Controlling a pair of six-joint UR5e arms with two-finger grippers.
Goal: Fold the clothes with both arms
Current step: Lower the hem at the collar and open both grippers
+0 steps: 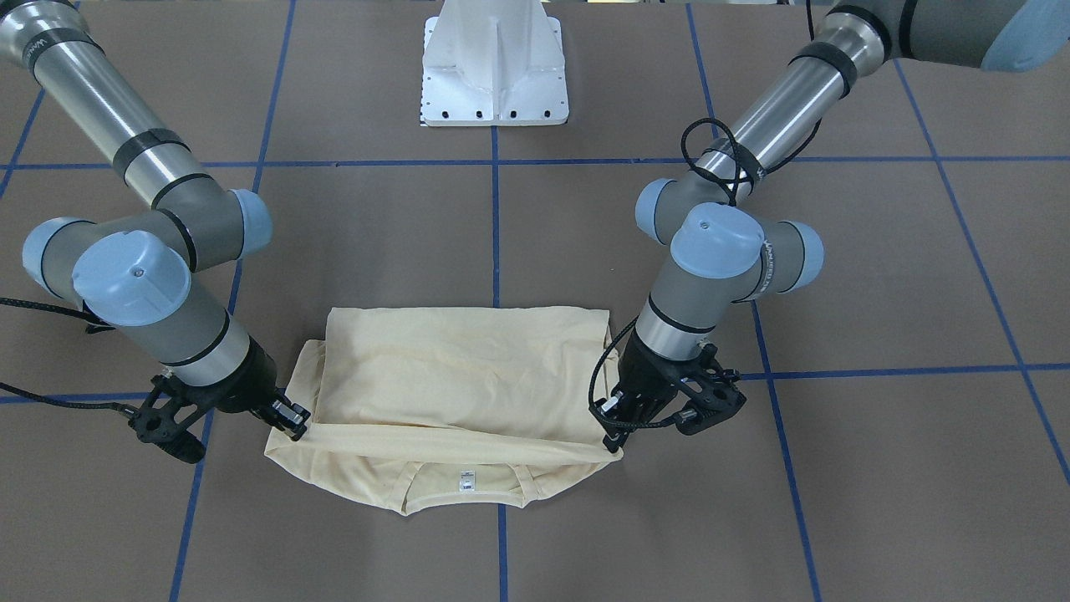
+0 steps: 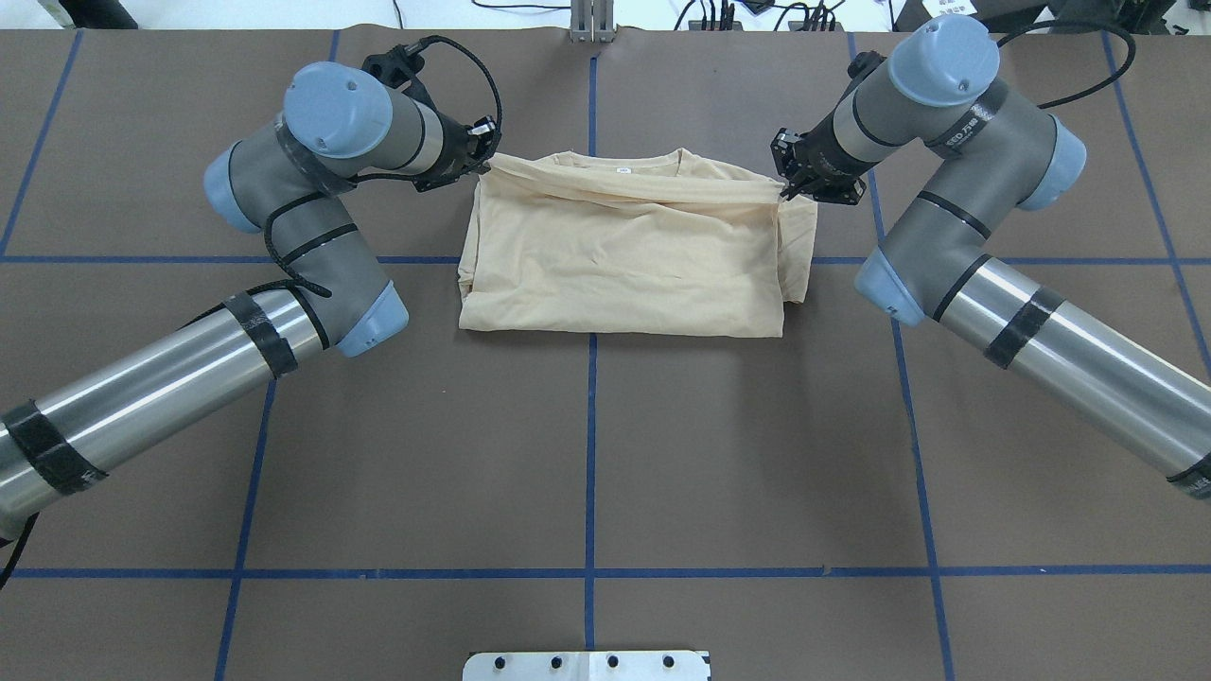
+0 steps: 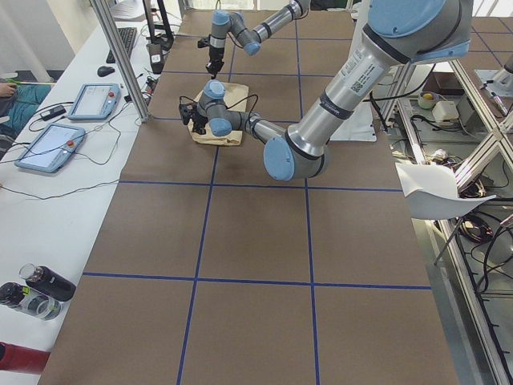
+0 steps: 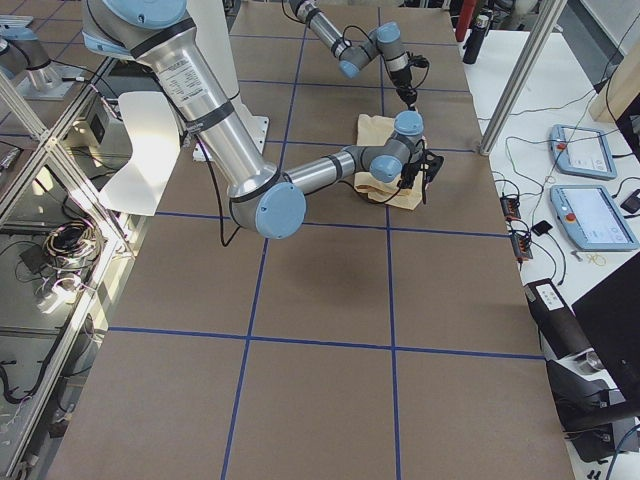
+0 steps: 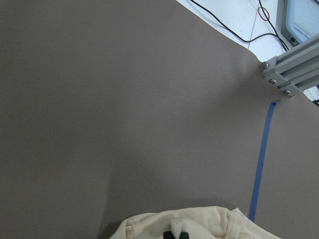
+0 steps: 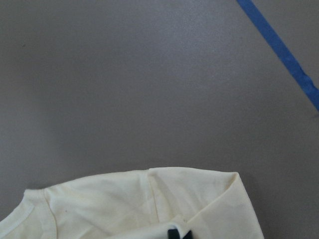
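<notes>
Left arm (image 2: 284,218): is brought in from the left of the overhead view and is bent toward the far side of the bench (image 2: 587,454).
Left claw (image 2: 484,161): is closed on the left end of the shirt's folded-over edge. In the left wrist view, cream cloth is seen pinched round the black fingertips (image 5: 174,234).
T-shirt (image 2: 615,255): is laid in the far middle of the bench, across a blue tape line (image 2: 591,416), and is doubled over on itself with a plain side up. The gripped edge is stretched as a taut band from one claw to the other, just short of the collar. The collar is left uncovered and the neck label (image 2: 623,171) is shown. A strip of cloth is seen past the fold's right side.
Right claw (image 2: 785,189): is closed on the right end of the same edge, with cloth caught between its tips.
Right arm (image 2: 993,265): is brought in from the right and is bent likewise.
</notes>
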